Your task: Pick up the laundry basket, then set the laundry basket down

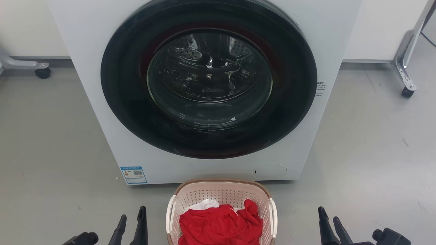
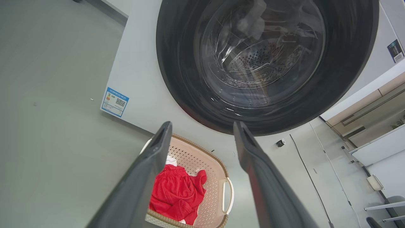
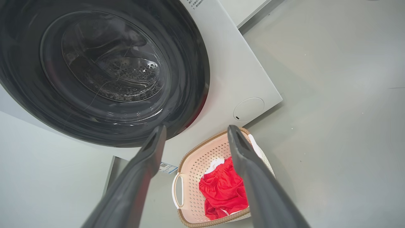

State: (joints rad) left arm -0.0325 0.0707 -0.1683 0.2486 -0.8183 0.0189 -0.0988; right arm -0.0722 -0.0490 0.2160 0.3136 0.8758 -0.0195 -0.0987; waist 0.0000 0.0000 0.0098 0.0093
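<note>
Head view: a grey floor (image 1: 44, 153) with a white washing machine (image 1: 85, 102) standing on it, its round dark door (image 1: 208, 78) shut. The laundry basket (image 1: 221, 195) sits on the floor just in front of the foot of the machine, below the door, at the bottom middle of the picture. It is cream-pink and perforated, with a brown rim and a white handle (image 1: 170, 212) on each side. A red garment (image 1: 219, 226) lies crumpled inside it, with a bit of white cloth (image 1: 204, 205) beside that. The left pincer (image 1: 133, 212) is to the left of the basket, apart from it, with its two dark fingers parted and nothing between them. The right pincer (image 1: 327, 213) is farther off on the right side, also parted and empty.

Left wrist view: the left pincer (image 2: 202, 126) has its fingers spread wide, gripping nothing. Beyond them the laundry basket (image 2: 215, 177) rests on the floor below the machine's door, with the red garment (image 2: 174, 193) inside. A blue sticker (image 2: 114, 102) marks the lower corner of the machine's front.

Right wrist view: the right pincer (image 3: 196, 129) is likewise spread wide and empty. The laundry basket (image 3: 196, 171) shows between and beyond its fingers, on the floor close to the machine, and holds the red garment (image 3: 223, 190).
</note>
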